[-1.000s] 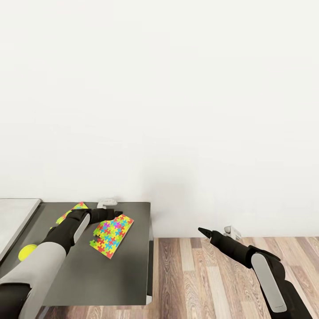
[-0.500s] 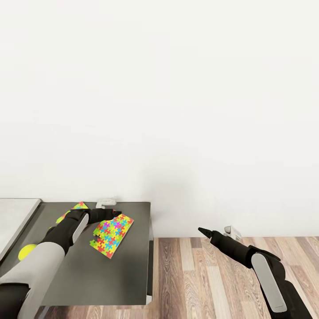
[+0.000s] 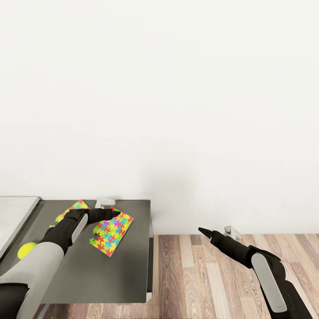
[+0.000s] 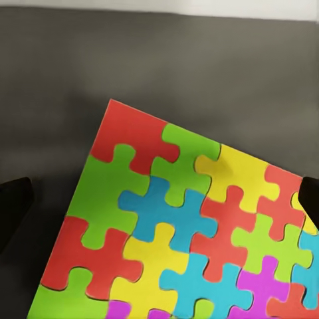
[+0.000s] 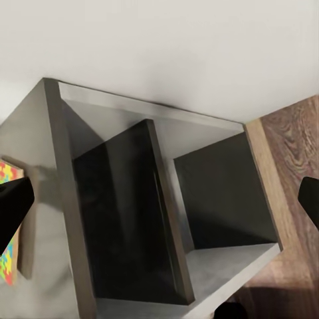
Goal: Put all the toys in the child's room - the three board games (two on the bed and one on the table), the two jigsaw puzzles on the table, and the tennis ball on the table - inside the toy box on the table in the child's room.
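Head view: the dark grey lower section of the table (image 3: 88, 274) stands against a plain white wall (image 3: 177, 88), with wood-plank flooring (image 3: 212, 274) to its right. A thin square jigsaw puzzle sheet of multicoloured interlocking pieces (image 3: 110, 233) lies flat on it. A second puzzle sheet (image 3: 73, 208) lies nearer the wall, partly behind the left arm. The left gripper (image 3: 116, 213) reaches over the nearer sheet's far corner; whether its fingers are parted cannot be told here. A small yellow-green tennis ball (image 3: 26, 250) rests at the table's left. The right gripper (image 3: 202, 230) hangs over the floor, fingers spread wide apart.

Left wrist view: the nearer sheet (image 4: 193, 232) lies below, dark fingertips (image 4: 13, 209) spread apart at either edge, holding nothing.

Right wrist view: the table's open dark grey end frame (image 5: 159, 219) with an inner divider panel.
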{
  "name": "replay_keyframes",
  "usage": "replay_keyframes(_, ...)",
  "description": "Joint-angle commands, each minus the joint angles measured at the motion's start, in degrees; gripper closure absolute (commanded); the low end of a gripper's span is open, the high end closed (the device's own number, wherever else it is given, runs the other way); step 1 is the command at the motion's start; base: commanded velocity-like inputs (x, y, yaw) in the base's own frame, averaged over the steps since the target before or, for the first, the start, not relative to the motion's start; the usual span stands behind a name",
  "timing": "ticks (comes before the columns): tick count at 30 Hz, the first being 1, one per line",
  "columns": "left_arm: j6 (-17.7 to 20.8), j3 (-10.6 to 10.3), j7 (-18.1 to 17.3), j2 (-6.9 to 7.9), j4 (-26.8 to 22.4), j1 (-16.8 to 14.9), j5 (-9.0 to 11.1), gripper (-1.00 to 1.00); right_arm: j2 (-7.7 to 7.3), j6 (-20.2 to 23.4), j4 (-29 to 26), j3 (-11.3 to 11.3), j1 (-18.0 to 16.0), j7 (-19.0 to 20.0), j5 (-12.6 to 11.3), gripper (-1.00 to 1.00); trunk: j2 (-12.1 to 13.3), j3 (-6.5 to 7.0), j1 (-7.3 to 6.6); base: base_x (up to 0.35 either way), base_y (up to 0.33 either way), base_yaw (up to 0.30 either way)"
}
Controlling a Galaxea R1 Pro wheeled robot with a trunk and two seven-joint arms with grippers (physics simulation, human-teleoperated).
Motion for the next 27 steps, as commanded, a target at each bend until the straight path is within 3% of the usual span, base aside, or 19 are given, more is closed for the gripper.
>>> replay_keyframes(1,0.4,-0.28,0.16,0.07,-0.07,-0.02,0.59,-1.0,0.01,0.31,-0.03,-0.08,-0.06,0.41,0.33,-1.0,-0.1,-0.18,0.03,0.0,0.0,0.0)
replay_keyframes(27,0.4,-0.32,0.07,0.08,-0.07,0.08,0.55,-1.0,0.01,0.22,-0.03,-0.07,-0.05,0.41,0.34,-1.0,-0.1,-0.53,0.03,-0.005,-0.036,0.0)
